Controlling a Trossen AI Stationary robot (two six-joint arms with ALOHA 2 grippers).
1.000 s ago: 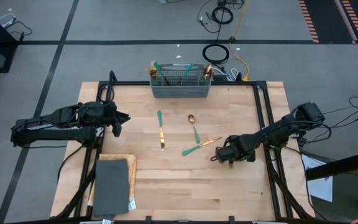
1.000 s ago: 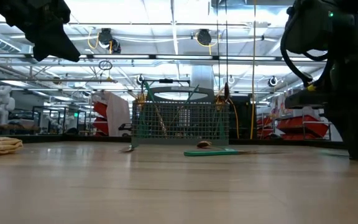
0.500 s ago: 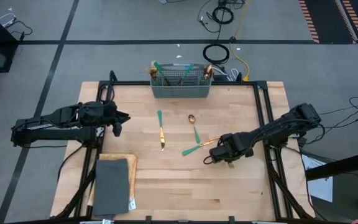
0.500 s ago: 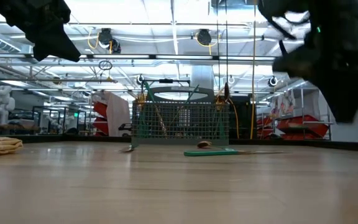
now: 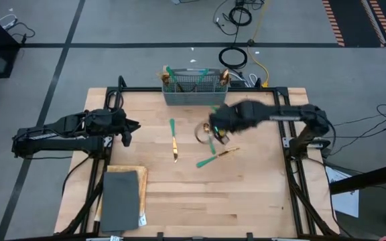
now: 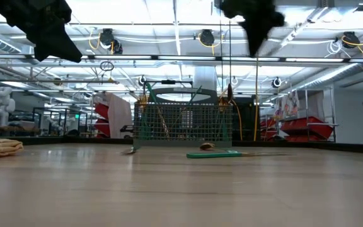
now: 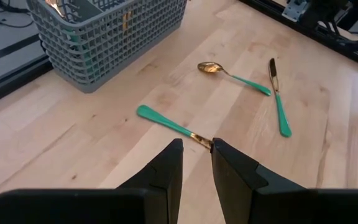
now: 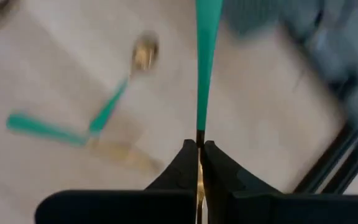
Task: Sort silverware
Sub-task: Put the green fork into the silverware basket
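Currently, I see my left gripper [image 5: 127,132] hovering over the desk's [image 5: 179,201] left side, fingers [image 7: 166,168] slightly parted, empty. One utensil [image 5: 173,139] lies mid-desk, with a spoon [image 5: 209,136] and another utensil [image 5: 214,157] beside it. My right gripper [image 5: 214,128], raised near the basket [image 5: 194,95], has fingers [image 8: 185,168] clamped on a teal-handled piece [image 8: 203,68].

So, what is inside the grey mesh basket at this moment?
In the grey mesh basket, several pieces of silverware stand upright, with teal handles and gold heads above the rim. Their lower parts are hidden by the mesh walls, so an exact count is not possible.
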